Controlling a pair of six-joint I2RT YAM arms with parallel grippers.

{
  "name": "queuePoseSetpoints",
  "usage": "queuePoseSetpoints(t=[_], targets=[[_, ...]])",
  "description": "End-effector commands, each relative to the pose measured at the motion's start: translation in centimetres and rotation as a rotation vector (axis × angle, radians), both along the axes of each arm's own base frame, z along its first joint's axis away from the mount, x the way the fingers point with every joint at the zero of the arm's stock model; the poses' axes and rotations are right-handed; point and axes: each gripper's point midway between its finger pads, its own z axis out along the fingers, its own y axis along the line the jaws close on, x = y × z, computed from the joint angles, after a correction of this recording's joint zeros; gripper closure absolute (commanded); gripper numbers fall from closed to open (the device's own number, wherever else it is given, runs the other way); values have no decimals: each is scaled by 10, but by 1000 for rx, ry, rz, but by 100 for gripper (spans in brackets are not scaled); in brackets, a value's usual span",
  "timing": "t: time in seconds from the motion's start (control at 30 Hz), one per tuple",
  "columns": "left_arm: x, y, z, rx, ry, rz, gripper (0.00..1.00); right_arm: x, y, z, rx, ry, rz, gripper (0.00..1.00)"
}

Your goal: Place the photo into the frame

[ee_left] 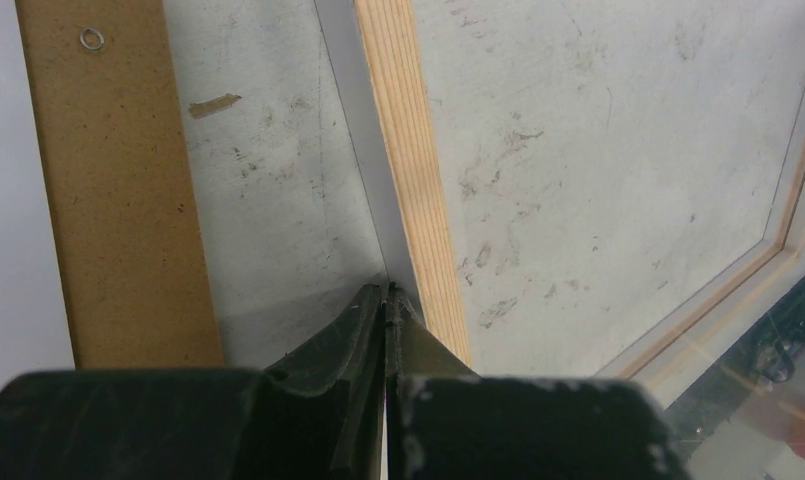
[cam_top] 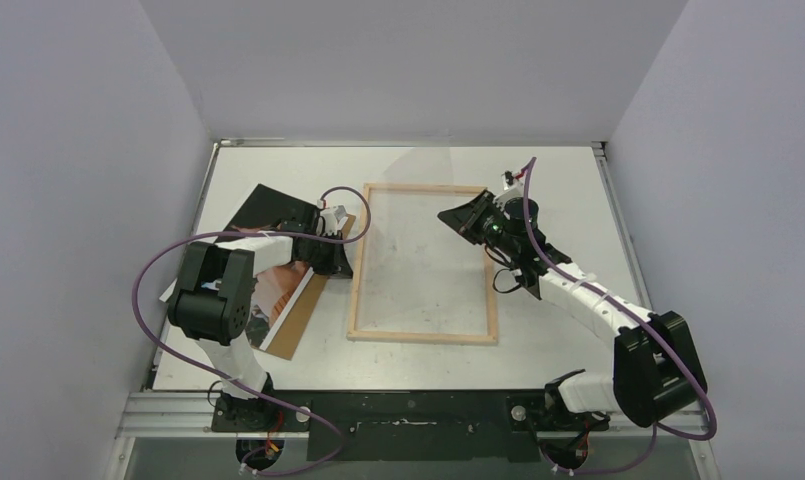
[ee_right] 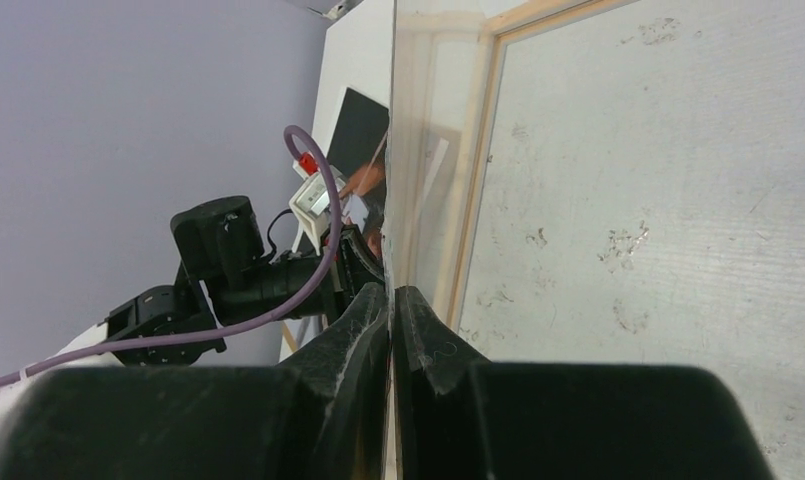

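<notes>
Frame (cam_top: 423, 337): thin, pale natural wood with narrow slats. Lies flat in the middle of the worktop (cam_top: 568, 190), long sides running away from the arm bases, with scuffed grey surface showing through its opening.

Photo (cam_top: 278, 292): large glossy print, dark at the far end, with an orange-brown patch nearer and a white border at the edge. Lies face up to the left of the frame, on a brown backing panel (cam_top: 296, 327) that juts out toward the frame's left slat. Sits wholly outside the frame and is largely hidden from above by the left arm.

Clear pane (ee_right: 418, 150): held up over the frame, pinched at one edge. Shows only faintly in the top view and nearly edge-on in the right wrist view; cannot tell whether any edge touches the wood.

Left claw (ee_left: 388, 290): shut and empty, down at the worktop, just beside the frame's left slat. Reaches in from the left across the photo, elbow folded back toward the near-left corner, forearm and wrist pointing right toward the frame.

Right claw (ee_right: 391, 295): clamped tight on the pane's edge, above the right part of the frame's opening toward its far end. Stretches in a long diagonal from the base at near right, forearm low over the worktop, wrist turned left to face the other arm, which appears past the pane in its own camera.
</notes>
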Motion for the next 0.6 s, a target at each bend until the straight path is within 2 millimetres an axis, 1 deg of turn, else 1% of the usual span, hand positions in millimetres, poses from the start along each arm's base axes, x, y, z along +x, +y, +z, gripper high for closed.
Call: queuePoseSetpoints(t=[0.0, 0.1, 0.27, 0.57], targets=[[-3, -6, -2, -18, 8, -25, 100, -12, 0, -41, -83, 85, 49, 95], [-3, -6, -2, -17, 8, -26, 100, -10, -7, -49, -116, 95, 50, 95], [-2, -6, -2, -18, 8, -24, 100, -9, -19, -57, -161, 106, 42, 95], [-1, -7, -2, -19, 7, -25, 100, -14, -18, -78, -179, 136, 60, 94]])
